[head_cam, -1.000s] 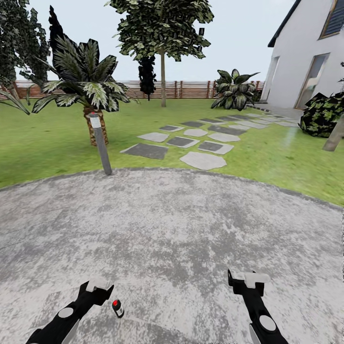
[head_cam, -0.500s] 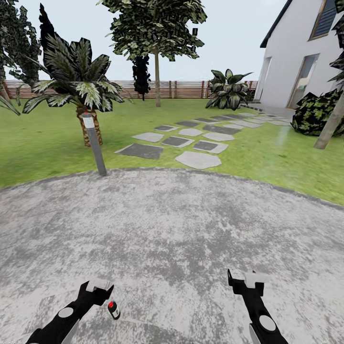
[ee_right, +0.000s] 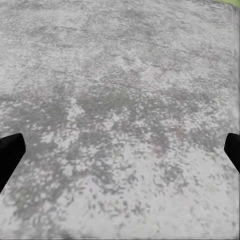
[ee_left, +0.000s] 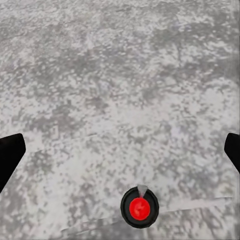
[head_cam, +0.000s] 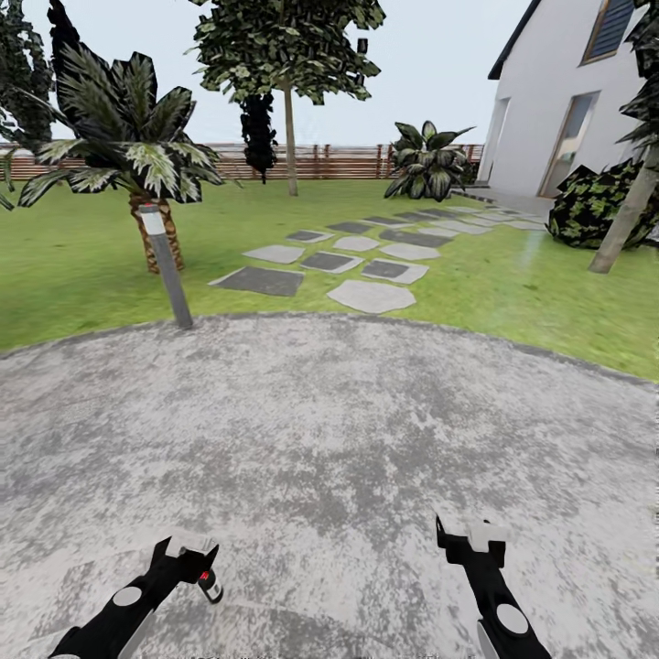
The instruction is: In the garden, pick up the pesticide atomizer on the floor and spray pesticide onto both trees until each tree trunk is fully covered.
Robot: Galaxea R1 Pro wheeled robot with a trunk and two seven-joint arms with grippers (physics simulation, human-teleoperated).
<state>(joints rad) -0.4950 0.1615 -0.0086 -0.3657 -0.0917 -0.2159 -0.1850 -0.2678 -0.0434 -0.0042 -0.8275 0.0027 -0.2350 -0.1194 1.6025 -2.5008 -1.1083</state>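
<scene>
Where the pesticide atomizer [head_cam: 210, 586] stands upright on the grey paved floor [head_cam: 348, 430], its red top shows just beside the tip of the left pincer [head_cam: 188, 555], apparently apart from it. In the left wrist view the bottle [ee_left: 139, 206] is seen from above, between the two dark fingers [ee_left: 9, 155] at the frame edges, so that pincer is spread wide and holds nothing. The right pincer [head_cam: 469, 537] hangs over bare paving well apart from the bottle; its fingers [ee_right: 10, 150] are likewise wide.

The likely trouble is a knock: the bottle is small, so a descent that is off-centre could tip it over or send it rolling across the paving. A grip too high on the cap might also slip.

Beyond the paving lie the lawn [head_cam: 82, 265], stepping stones [head_cam: 371, 296], a palm [head_cam: 137, 165], a tree [head_cam: 289, 101] by the fence [head_cam: 339, 161], and a house [head_cam: 567, 110].
</scene>
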